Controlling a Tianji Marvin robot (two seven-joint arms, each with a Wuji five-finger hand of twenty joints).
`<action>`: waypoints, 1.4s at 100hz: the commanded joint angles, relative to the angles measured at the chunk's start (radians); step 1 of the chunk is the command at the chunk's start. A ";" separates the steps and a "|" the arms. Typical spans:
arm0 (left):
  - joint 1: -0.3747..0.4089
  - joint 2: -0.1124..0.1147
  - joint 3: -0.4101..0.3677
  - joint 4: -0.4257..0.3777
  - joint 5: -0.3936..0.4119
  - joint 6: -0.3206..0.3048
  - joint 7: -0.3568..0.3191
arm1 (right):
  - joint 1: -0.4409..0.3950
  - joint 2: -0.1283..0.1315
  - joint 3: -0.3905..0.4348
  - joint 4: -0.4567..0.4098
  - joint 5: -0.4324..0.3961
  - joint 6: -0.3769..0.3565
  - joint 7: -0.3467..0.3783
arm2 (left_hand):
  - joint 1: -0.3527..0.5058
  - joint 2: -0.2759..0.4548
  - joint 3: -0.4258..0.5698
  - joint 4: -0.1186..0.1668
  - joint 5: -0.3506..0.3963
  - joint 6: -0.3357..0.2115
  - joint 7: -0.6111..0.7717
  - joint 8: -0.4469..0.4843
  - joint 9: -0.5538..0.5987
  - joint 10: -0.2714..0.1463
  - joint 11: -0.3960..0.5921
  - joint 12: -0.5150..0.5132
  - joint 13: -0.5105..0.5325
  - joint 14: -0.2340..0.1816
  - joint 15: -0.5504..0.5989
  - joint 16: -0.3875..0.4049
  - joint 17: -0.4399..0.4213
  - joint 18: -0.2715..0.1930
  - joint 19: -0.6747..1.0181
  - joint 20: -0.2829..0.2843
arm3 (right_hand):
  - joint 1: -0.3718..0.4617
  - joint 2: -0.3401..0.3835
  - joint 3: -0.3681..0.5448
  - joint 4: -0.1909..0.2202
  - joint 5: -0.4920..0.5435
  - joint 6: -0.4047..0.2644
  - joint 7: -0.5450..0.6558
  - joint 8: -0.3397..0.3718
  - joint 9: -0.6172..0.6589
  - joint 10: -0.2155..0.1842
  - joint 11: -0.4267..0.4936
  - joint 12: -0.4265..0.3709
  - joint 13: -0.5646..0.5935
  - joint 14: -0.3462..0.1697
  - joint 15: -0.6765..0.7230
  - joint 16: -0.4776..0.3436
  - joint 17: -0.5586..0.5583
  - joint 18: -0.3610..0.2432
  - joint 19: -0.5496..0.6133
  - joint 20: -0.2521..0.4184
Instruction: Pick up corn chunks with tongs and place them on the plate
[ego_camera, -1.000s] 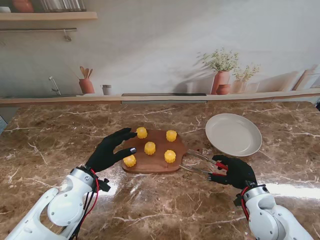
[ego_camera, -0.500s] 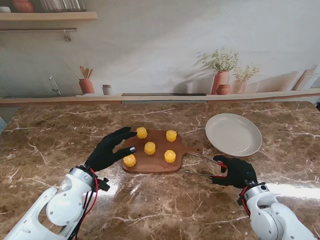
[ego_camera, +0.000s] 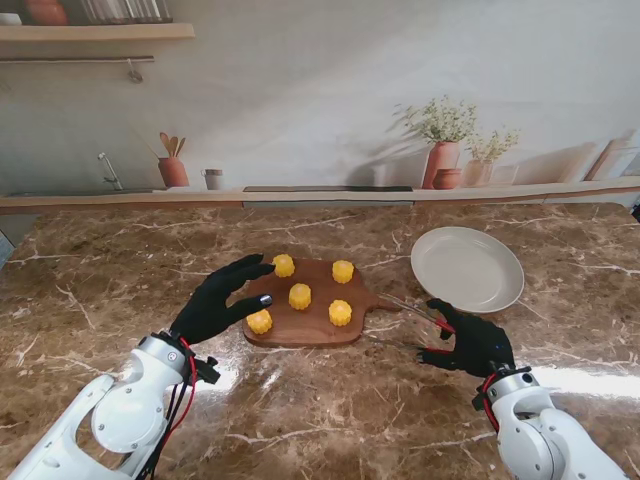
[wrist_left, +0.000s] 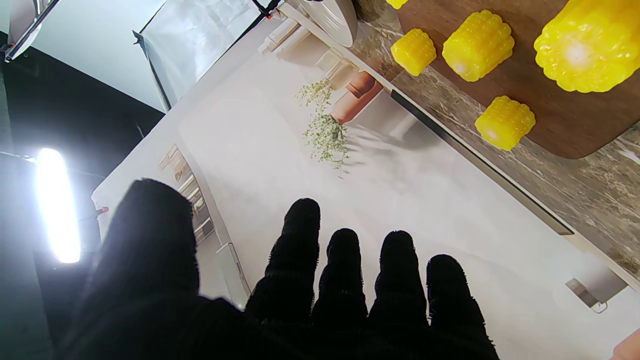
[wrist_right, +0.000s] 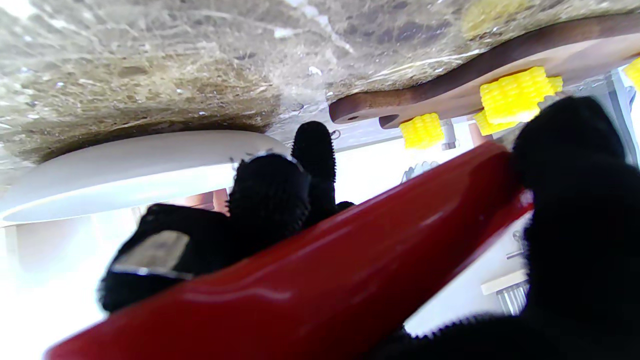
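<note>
You have a marbled surface in front of you, and near its middle lies a wooden board with its handle pointing to your right. Farther right and a little farther from you sits the white plate, apart from the board and bare. Your left hand is held up over the board's left edge with its fingers spread and released, gripping nothing; one fingertip appears beside the near-left corn chunk, though it is well above it. Your right hand sits on the surface nearer to you than the plate, its fingers curled around the red handle of the tongs. The metal arms of the tongs reach left toward the board's handle and stand apart. Five yellow corn chunks sit upright on the board: two along the far edge, one at the centre, one at the near left and one at the near right, all well apart from each other.
</note>
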 joint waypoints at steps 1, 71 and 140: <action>0.009 0.001 0.001 -0.004 -0.003 -0.001 -0.002 | -0.002 -0.005 -0.002 0.002 0.012 0.005 0.002 | 0.008 0.042 -0.032 0.029 0.009 -0.039 -0.003 0.015 -0.005 -0.007 -0.025 -0.014 -0.055 -0.017 -0.036 -0.012 -0.008 -0.005 -0.039 0.004 | 0.036 0.035 0.053 0.039 -0.009 -0.055 0.018 -0.008 0.001 0.015 0.017 -0.024 0.096 -0.037 0.052 0.012 0.072 -0.112 0.195 0.013; 0.006 0.004 -0.004 -0.012 -0.023 0.003 -0.026 | 0.058 0.013 -0.022 -0.036 0.034 0.013 0.186 | 0.019 0.052 -0.036 0.025 0.011 -0.040 -0.004 0.020 -0.002 -0.004 -0.031 -0.012 -0.061 -0.012 -0.037 -0.013 -0.010 0.002 -0.054 0.014 | -0.092 0.172 0.183 0.014 0.158 -0.138 0.018 -0.050 0.138 0.049 -0.019 -0.025 0.096 -0.092 0.240 0.084 0.093 -0.176 0.300 0.054; 0.020 0.008 -0.026 -0.027 -0.032 0.008 -0.048 | 0.217 0.051 -0.200 -0.079 0.008 0.216 0.508 | 0.026 0.054 -0.038 0.023 0.023 -0.046 0.003 0.026 0.001 -0.004 -0.035 -0.011 -0.062 -0.013 -0.038 -0.014 -0.010 0.002 -0.065 0.021 | -0.135 0.207 0.204 0.023 0.138 -0.040 0.047 -0.068 0.150 0.030 0.062 0.066 0.098 -0.206 0.324 0.142 0.106 -0.262 0.334 0.102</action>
